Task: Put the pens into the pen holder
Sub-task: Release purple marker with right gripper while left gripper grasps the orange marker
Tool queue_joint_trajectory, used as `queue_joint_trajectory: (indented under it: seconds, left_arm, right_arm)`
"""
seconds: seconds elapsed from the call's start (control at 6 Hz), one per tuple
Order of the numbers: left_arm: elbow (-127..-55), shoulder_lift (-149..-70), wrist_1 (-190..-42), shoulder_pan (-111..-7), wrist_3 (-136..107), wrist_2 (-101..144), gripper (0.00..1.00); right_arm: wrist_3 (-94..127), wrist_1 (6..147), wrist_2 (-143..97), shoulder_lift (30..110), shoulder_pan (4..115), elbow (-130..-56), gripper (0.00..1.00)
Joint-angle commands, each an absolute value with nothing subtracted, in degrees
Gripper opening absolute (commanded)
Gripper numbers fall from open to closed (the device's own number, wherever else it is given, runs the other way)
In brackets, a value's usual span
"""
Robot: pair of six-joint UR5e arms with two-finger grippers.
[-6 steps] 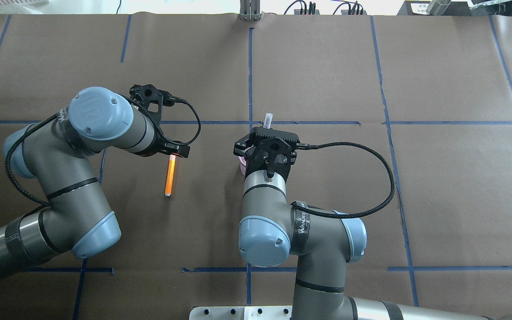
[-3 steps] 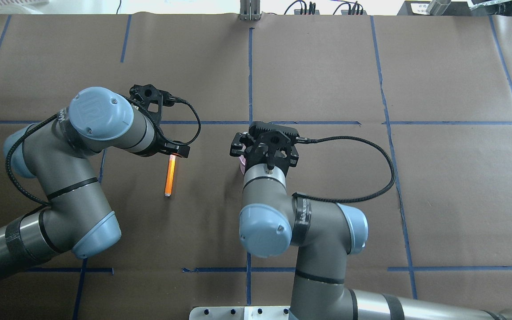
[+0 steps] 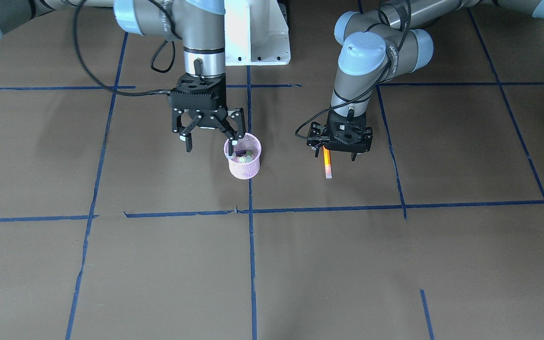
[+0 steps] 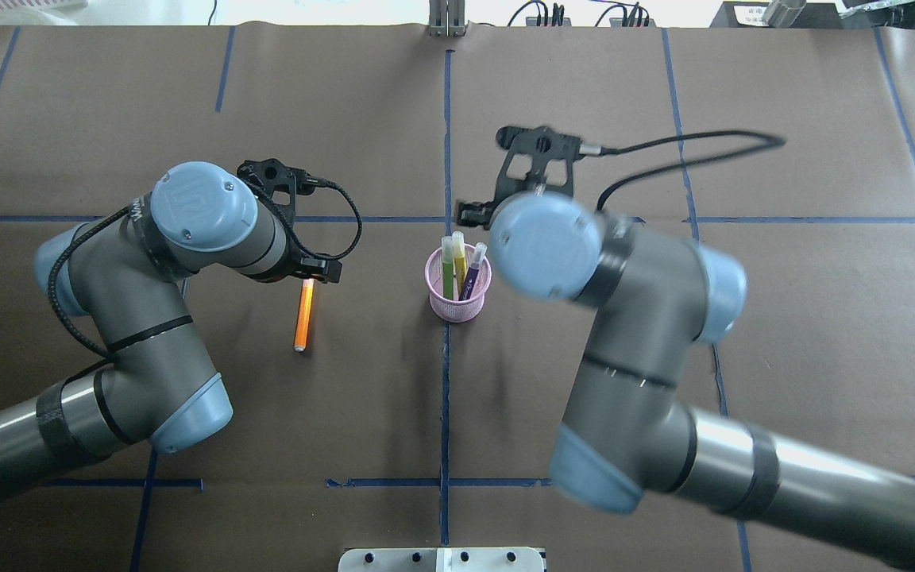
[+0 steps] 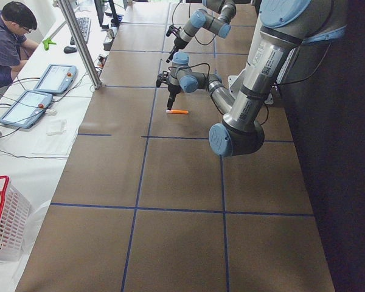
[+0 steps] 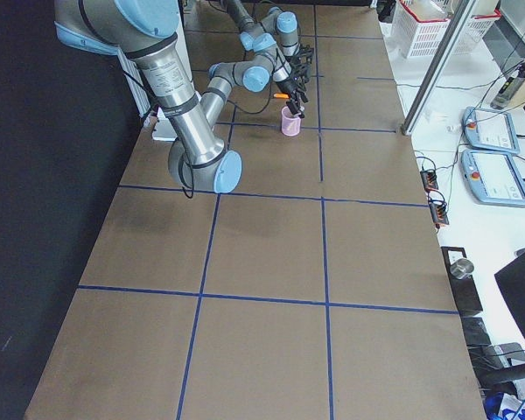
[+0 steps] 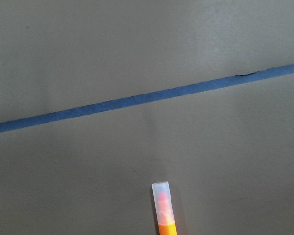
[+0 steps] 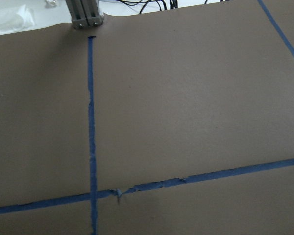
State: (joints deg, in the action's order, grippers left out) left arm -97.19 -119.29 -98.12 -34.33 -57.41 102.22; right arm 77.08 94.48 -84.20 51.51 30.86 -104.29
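The pink mesh pen holder (image 4: pixel 459 295) stands at the table's middle with a green pen (image 4: pixel 448 266), a yellowish pen (image 4: pixel 459 260) and a purple pen (image 4: pixel 472 272) upright in it. An orange pen (image 4: pixel 303 314) lies flat to its left. My left gripper (image 3: pixel 335 154) hovers open over the orange pen's (image 3: pixel 327 164) near end; the left wrist view shows the pen's pale cap (image 7: pixel 162 198) and part of its orange barrel. My right gripper (image 3: pixel 210 142) is open and empty beside the holder (image 3: pixel 244 163) in the front view. In the overhead view its arm is blurred, raised over the holder's right.
Brown paper with blue tape lines (image 4: pixel 447 135) covers the table. The robot's white base plate (image 3: pixel 257 33) sits at the robot side. An operator (image 5: pixel 9 36) sits at a side desk with tablets, and a white basket (image 6: pixel 424 17) stands off the table.
My right arm has swung away from the holder, uncovering it with three pens inside; the pen it held earlier is out of its jaws. My left arm shifted slightly.
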Motion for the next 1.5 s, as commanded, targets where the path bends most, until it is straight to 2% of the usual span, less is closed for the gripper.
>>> queue_joint_trajectory:
  seconds: [0.0,0.17,0.5,0.67,1.17,1.33]
  left_arm:
    - [-95.1,-120.5,-98.1,-34.1,-58.5,102.2,0.79]
    - [-92.9,-121.6,-98.2,-33.8,-60.7,102.3,0.65]
    - [-91.4,-122.4,-98.1,-33.8,-60.8,102.3,0.56]
    - [-90.9,-122.3,-98.1,-33.8,-60.9,104.5,0.53]
    - [-89.3,-122.4,-98.3,-33.4,-60.8,104.8,0.53]
    - [-89.1,-122.4,-98.3,-33.3,-60.9,104.8,0.47]
  right_arm:
    - [66.5,96.2,-103.4,53.2,41.2,-105.4,1.0]
    - [65.8,96.1,-103.8,53.8,41.7,-105.4,1.0]
    - [65.9,95.9,-104.2,54.1,41.7,-105.8,1.0]
    - [65.9,95.9,-104.2,54.1,41.7,-105.9,1.0]
    - [65.9,96.0,-104.2,54.7,41.7,-106.6,1.0]
    - [65.9,96.0,-104.2,54.7,41.7,-106.6,1.0]
